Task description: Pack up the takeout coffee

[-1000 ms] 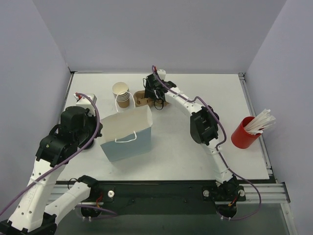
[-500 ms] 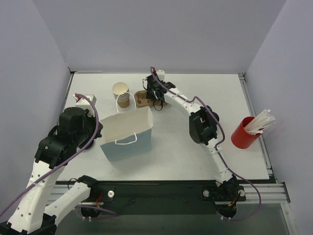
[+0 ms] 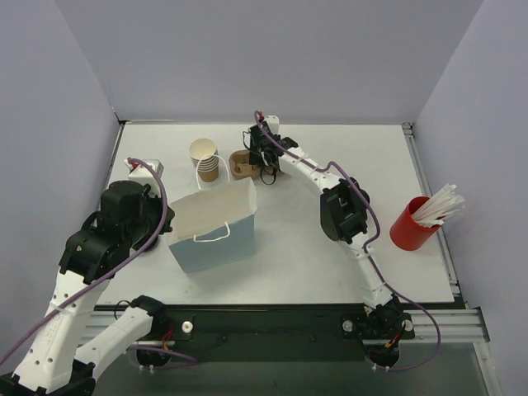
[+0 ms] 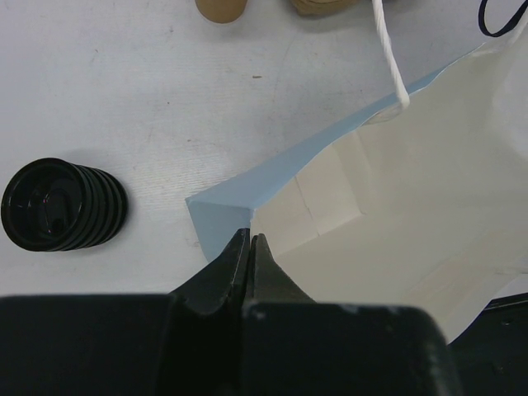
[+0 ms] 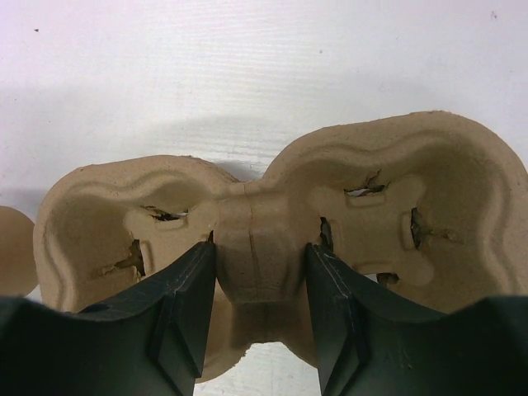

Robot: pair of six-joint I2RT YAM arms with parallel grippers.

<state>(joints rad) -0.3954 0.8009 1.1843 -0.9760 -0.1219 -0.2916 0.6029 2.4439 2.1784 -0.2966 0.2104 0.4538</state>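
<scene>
The brown moulded-pulp tray [image 5: 371,198] lies at the back of the table [image 3: 330,247], both hollows empty; it also shows in the top view [image 3: 239,165]. My right gripper [image 5: 260,247] has one finger in each hollow and is shut on the tray's middle ridge; it also shows in the top view [image 3: 262,159]. My left gripper [image 4: 249,239] is shut on the near-left rim of the open light-blue paper bag [image 4: 396,190], which stands upright in the top view [image 3: 216,224]. No lidded coffee cups are in view.
A stack of lidless tan cups [image 3: 206,161] stands just left of the tray. A stack of black lids [image 4: 62,206] lies left of the bag. A red cup of white straws [image 3: 412,224] stands at the right. Walls close the table's back and sides.
My right gripper has shifted slightly at the tray. The left arm and the bag have not moved.
</scene>
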